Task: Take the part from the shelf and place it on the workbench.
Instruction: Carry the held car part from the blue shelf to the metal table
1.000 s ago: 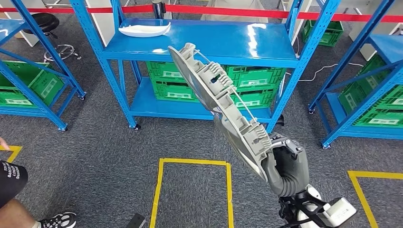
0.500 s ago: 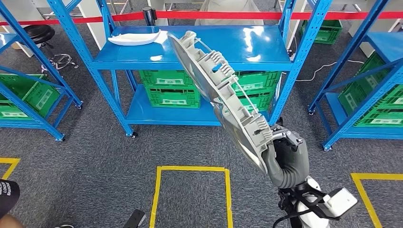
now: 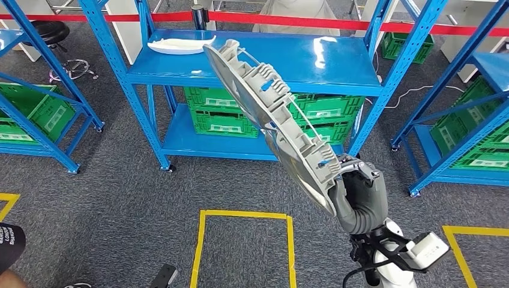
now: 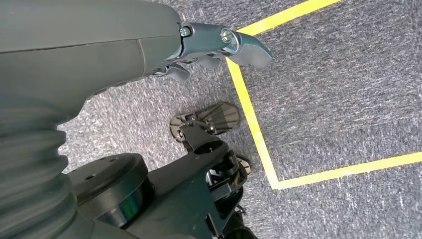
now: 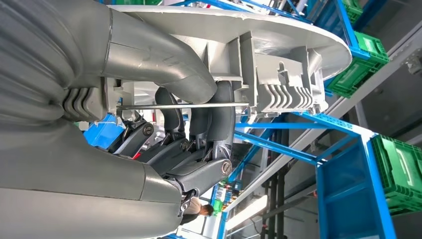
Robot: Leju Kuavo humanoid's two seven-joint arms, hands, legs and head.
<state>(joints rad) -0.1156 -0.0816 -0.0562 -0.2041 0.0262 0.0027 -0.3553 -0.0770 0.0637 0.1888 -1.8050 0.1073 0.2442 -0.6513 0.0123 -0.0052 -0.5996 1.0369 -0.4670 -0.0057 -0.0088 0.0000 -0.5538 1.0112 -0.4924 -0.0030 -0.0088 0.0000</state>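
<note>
Blue shelf (image 3: 336, 66) sits dead ahead, open grey carpet (image 3: 120, 192) and a yellow taped square (image 3: 243, 240) in front of it. Right hand (image 3: 358, 195) grips the long grey part (image 3: 270, 117) by its lower end, tilted up toward the shelf. Left hand (image 4: 219, 42) hangs over the carpet, fingers curled, holding nothing.

Blue shelf (image 3: 252, 60) ahead; held part (image 3: 270, 120) blocks front.

L hand (image 4: 164, 45) hangs over grey carpet (image 4: 338, 69), fingers (image 4: 244, 47) curled w/ nothing in them, yellow tape corner (image 4: 271, 177) just beyond.
</note>
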